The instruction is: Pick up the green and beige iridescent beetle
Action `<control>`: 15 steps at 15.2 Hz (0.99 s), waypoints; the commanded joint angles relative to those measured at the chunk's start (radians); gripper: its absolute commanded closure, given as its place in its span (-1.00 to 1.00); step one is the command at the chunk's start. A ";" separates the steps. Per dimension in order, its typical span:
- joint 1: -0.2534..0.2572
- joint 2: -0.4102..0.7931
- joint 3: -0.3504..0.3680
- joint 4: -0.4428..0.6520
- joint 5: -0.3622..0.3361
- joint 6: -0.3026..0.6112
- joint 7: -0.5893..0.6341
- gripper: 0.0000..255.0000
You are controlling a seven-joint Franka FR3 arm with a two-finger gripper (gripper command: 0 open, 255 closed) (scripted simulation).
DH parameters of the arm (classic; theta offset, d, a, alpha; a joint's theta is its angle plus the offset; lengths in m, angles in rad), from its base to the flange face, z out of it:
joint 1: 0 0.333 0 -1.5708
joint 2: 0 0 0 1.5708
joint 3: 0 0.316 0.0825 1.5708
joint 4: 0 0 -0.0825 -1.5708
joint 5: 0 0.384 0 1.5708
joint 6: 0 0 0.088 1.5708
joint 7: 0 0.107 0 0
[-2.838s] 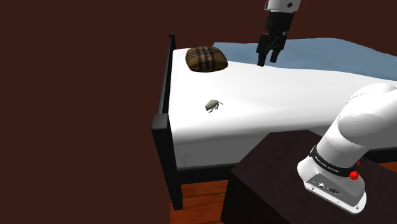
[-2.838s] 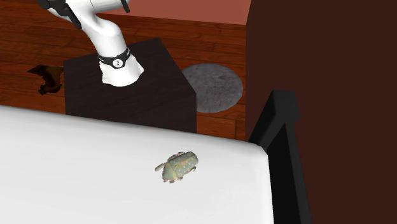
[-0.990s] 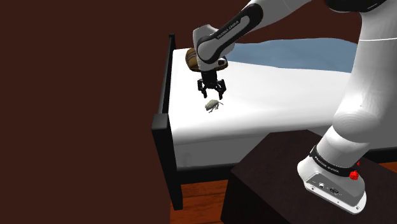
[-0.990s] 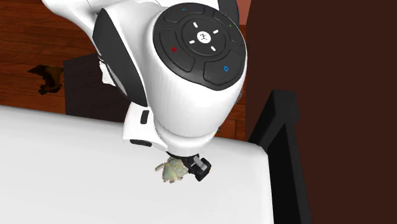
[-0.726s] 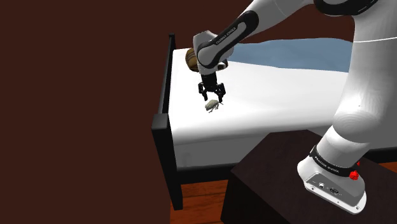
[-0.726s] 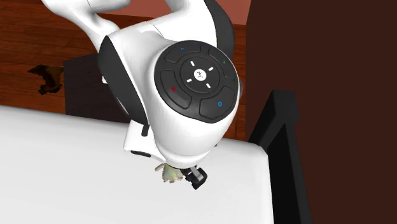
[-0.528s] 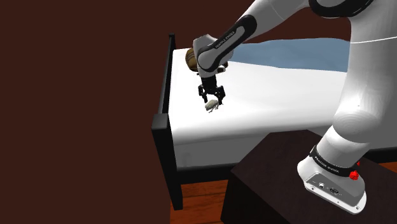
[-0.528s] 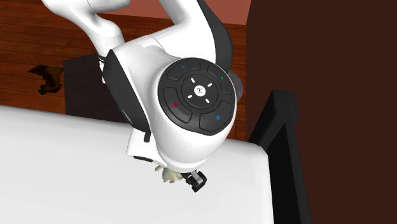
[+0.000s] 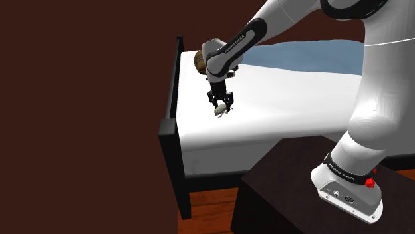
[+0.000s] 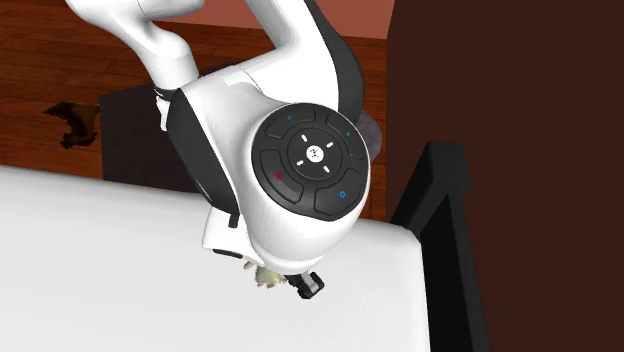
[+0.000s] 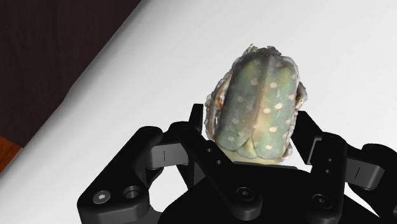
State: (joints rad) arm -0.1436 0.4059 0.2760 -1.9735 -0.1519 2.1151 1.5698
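The end effector [image 11: 251, 122] pinched the green, pale-spotted beetle [image 11: 257, 102] on the white bed [image 9: 299, 100], near its black frame [image 9: 169, 153].

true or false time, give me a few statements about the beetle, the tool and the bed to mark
1. The beetle lies on the white top of the bed. True.
2. The tool hangs high over the blue blanket. False: it is down at the beetle, on the white part near the dark bed frame.
3. The beetle's back is greenish with pale spots. True.
4. The arm's stand is a white box. False: it is a dark box beside the bed.
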 commanded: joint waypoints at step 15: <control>-0.009 -0.083 0.013 0.027 0.030 -0.108 -0.021 1.00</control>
State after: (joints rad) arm -0.1536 0.3317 0.2870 -1.9493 -0.1253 2.0196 1.5485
